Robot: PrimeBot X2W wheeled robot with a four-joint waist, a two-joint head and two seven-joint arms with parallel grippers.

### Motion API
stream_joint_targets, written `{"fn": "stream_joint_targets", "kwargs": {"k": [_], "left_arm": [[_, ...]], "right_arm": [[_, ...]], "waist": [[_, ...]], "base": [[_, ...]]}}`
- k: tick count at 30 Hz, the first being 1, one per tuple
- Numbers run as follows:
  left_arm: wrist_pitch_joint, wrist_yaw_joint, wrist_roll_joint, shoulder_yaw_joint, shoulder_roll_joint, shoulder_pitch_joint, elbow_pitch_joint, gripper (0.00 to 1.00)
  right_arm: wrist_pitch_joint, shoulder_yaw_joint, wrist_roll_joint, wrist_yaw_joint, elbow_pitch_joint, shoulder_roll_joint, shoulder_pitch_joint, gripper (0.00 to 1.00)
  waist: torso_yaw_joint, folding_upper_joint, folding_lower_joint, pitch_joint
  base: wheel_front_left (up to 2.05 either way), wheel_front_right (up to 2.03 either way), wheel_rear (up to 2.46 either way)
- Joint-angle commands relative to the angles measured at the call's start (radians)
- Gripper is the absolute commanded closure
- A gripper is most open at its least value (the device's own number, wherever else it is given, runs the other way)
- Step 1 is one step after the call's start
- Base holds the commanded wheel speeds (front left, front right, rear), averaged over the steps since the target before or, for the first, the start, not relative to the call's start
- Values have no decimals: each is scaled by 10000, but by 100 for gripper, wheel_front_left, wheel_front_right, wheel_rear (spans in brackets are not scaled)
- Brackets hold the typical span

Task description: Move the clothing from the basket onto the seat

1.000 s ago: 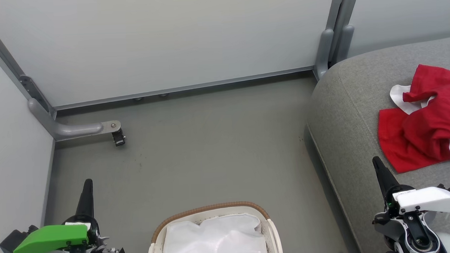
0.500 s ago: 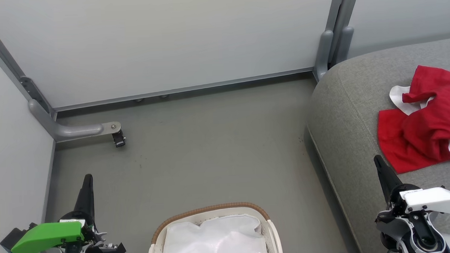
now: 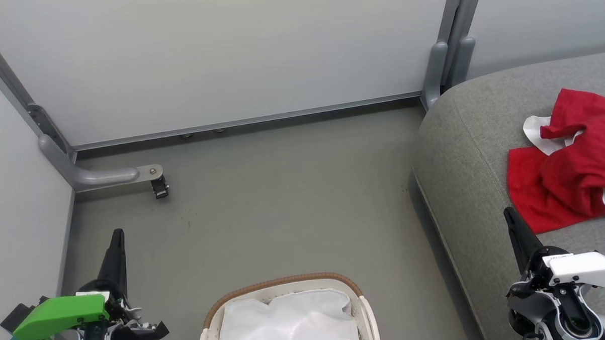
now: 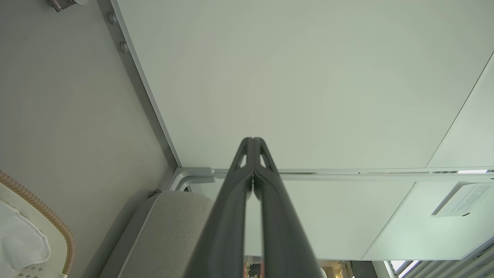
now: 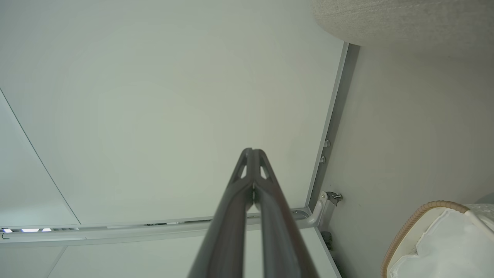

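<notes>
Apparently done, the left end effector (image 3: 116,238) and right end effector (image 3: 510,215) are hovering closed and empty, the clothing (image 3: 569,173) lying on the seat (image 3: 463,149) just beyond the right.

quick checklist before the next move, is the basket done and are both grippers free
1. Is the clothing on the seat: ok, a red heap lies on the cushion.
2. Is the basket emptied: cannot tell. The white liner shows, but the head view cuts off the near end.
3. Is the left gripper free: ok, shut on nothing.
4. Is the right gripper free: ok, shut on nothing, beside the seat's edge.
</notes>
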Motion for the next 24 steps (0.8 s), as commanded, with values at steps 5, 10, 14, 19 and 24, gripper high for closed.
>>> {"fn": "stream_joint_targets", "kwargs": {"k": [5,10,14,19,24], "left_arm": [[38,3,-32,30,1,-112,-11,100],[38,3,-32,29,1,-111,-11,100],[37,3,-32,29,1,-111,-11,100],[37,3,-33,28,1,-111,-11,100],[37,3,-33,28,1,-111,-11,100]], "right_arm": [[15,-24,36,-7,-33,-59,107,100],[15,-23,36,-5,-33,-59,107,100],[15,-23,36,-5,-33,-59,107,100],[14,-23,37,-5,-33,-59,108,100],[14,-22,37,-5,-33,-59,107,100]], "waist": [[0,0,0,0],[0,0,0,0],[0,0,0,0],[0,0,0,0],[0,0,0,0]], "base": [[0,0,0],[0,0,0],[0,0,0],[0,0,0],[0,0,0]]}}
